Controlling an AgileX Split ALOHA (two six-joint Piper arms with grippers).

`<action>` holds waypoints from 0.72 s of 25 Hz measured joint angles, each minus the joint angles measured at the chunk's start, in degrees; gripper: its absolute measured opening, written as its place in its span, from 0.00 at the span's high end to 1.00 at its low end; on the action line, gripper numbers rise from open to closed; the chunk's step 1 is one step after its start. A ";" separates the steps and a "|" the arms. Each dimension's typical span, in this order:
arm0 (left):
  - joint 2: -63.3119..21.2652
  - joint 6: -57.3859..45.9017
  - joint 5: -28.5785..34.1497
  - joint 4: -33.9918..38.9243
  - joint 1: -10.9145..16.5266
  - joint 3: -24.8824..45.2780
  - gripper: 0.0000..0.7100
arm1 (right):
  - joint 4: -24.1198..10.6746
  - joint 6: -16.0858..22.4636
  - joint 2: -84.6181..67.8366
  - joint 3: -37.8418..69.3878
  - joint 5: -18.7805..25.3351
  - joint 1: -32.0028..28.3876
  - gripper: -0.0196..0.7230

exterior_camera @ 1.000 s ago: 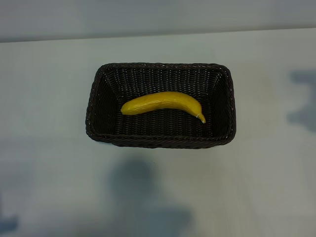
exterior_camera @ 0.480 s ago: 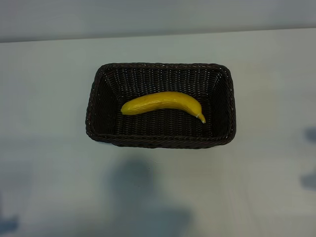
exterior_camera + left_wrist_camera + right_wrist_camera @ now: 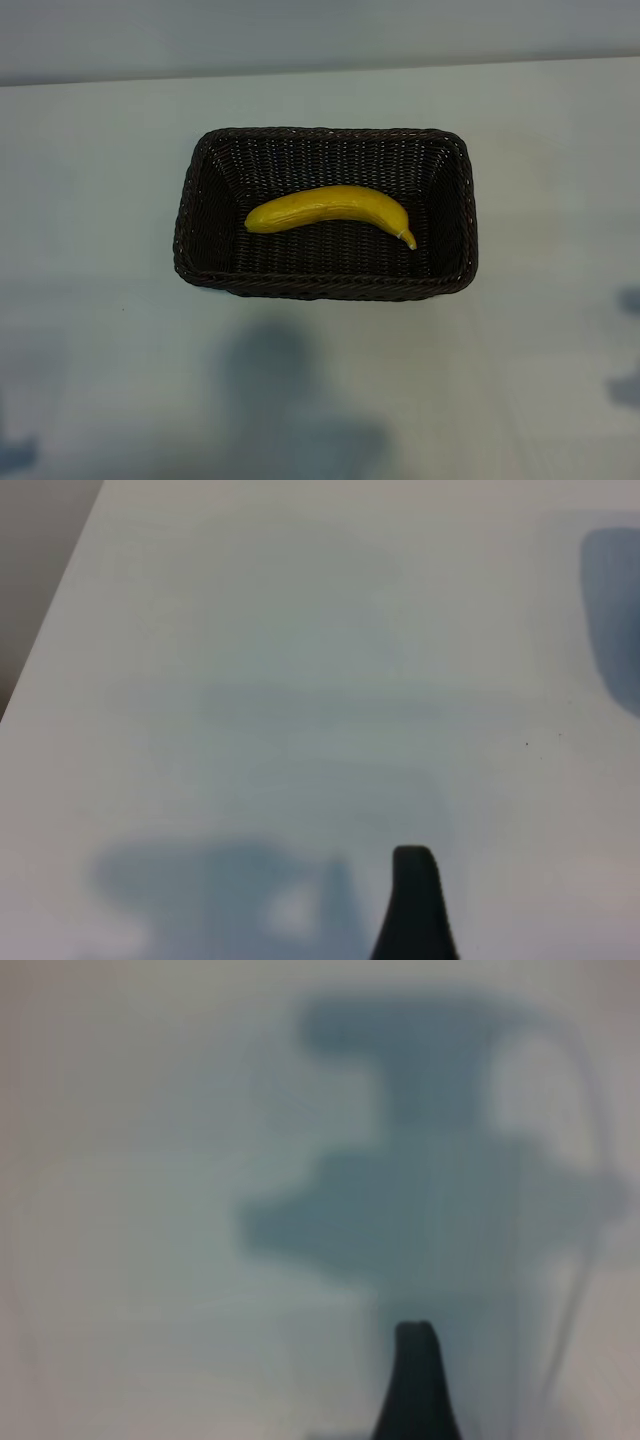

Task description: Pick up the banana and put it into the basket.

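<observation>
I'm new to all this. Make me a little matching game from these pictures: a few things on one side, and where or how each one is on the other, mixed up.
Things:
1. banana
2. basket
3. table
4. left gripper

Descriptions:
A. dark brown, woven, rectangular
B. pale and bare, crossed by shadows
C. yellow, lying inside the basket
D. over bare table, away from the basket, holding nothing

Pairs: 1-C, 2-A, 3-B, 4-D
</observation>
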 joint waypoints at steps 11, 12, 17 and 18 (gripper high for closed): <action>0.00 -0.05 0.00 0.00 0.00 0.00 0.20 | 0.18 0.05 -0.10 0.00 -0.29 0.00 0.24; 0.00 -0.05 0.00 0.00 0.00 0.00 0.20 | 0.18 0.02 -0.30 0.00 -0.29 -0.08 0.24; 0.00 -0.05 0.00 0.00 0.00 0.00 0.20 | 0.55 0.08 -5.86 0.13 -0.45 -3.10 0.24; 0.00 -0.05 0.00 0.00 0.00 0.00 0.20 | 0.55 0.07 -7.65 0.26 -0.45 -3.37 0.24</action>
